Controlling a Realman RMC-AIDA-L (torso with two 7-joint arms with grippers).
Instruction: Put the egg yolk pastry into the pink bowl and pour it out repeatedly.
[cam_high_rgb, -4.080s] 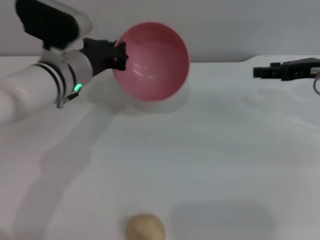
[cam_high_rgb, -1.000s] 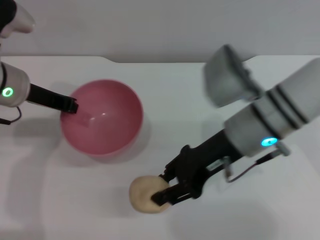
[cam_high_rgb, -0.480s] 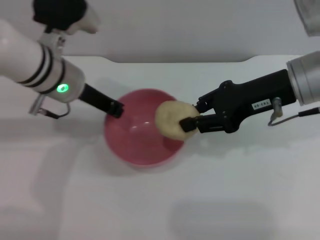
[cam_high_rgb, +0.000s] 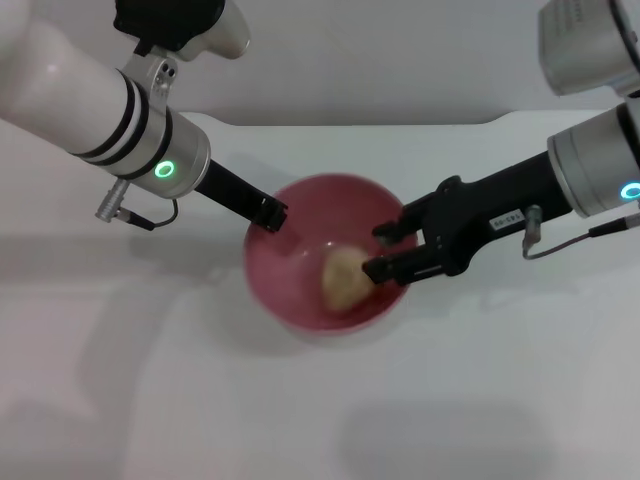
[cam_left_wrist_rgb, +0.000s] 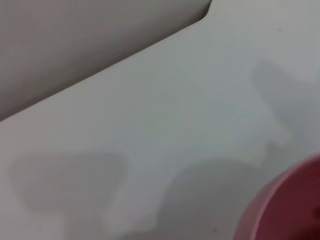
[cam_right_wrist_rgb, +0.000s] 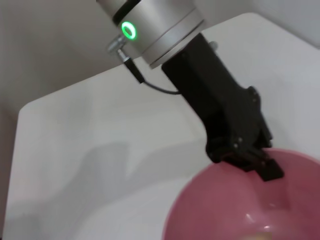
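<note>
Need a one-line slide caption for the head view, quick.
Left gripper grips pink bowl rim; open right gripper hangs beside egg yolk pastry inside.

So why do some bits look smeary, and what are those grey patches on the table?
Head view: the egg yolk pastry and pink bowl are smeared, likely from motion; the grey patches on the white table are soft arm shadows. Left wrist view: more soft shadows, with the bowl's edge out of focus. Right wrist view: the left gripper on the rim looks sharp, with small glints inside the bowl.
</note>
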